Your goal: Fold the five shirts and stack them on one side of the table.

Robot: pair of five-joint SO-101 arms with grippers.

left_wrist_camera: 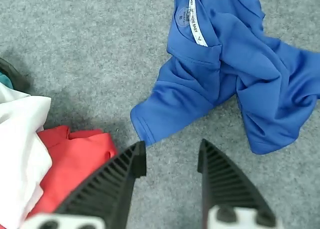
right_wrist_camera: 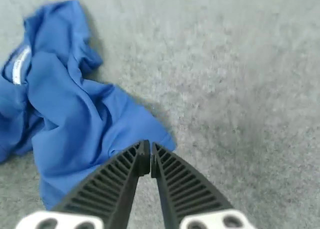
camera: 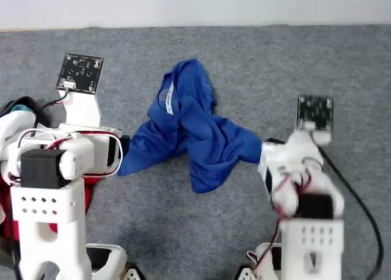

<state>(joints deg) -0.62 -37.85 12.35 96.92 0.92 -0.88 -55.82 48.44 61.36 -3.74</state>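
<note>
Left arm [camera: 46,200] is standing near the left edge of the table [camera: 275,60], its forearm bending across so that the left gripper [camera: 124,150] is pointing toward the table's middle. In the left wrist view, the left gripper [left_wrist_camera: 172,161] is holding its two ribbed black fingers [left_wrist_camera: 120,176] well apart. Right arm [camera: 308,231] is standing nearer the right edge, and its right gripper [camera: 264,161] is likewise pointing inward, low over the surface. In the right wrist view, the right gripper [right_wrist_camera: 150,159] is pressing its fingers [right_wrist_camera: 120,181] together at the tips.
</note>
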